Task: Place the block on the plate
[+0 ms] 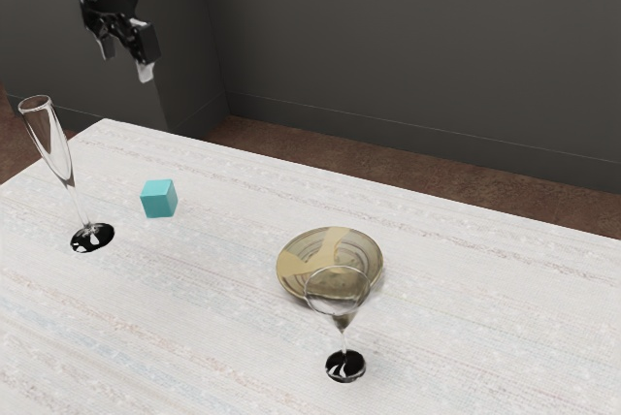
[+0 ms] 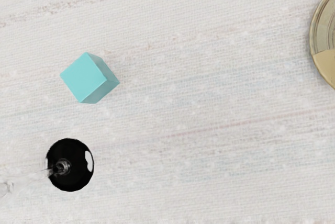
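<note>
Below, well apart from the gripper, block sits on table; fingers parted, nothing held.

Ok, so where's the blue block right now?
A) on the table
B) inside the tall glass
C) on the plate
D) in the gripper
A: the block sits on the table, apart from the plate, with the gripper up above the table.

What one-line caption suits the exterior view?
Gripper open above the table, block not yet on the plate.
</note>
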